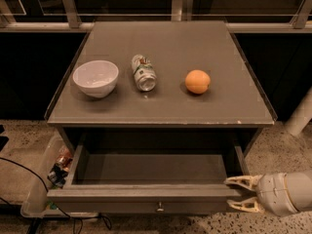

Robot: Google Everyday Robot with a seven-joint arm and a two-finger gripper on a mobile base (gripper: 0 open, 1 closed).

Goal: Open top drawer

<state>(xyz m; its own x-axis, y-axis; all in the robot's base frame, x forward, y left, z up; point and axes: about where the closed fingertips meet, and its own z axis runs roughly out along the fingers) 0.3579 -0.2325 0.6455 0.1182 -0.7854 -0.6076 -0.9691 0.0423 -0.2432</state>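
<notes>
The top drawer [146,193] of the grey cabinet is pulled out toward me, its plain grey box open and bare inside. Its grey front runs along the bottom of the view, with a small round knob [159,208] at centre. My gripper [237,194] comes in from the lower right, its pale fingers at the right end of the drawer front, one finger above the top edge and one below. The fingers are nearly closed. The lower drawers are hidden under the open one.
On the cabinet top [234,96] stand a white bowl [95,78], a can lying on its side [144,72] and an orange [197,81]. A clear bin with clutter [51,172] and cables sit on the floor at the left. A railing runs behind.
</notes>
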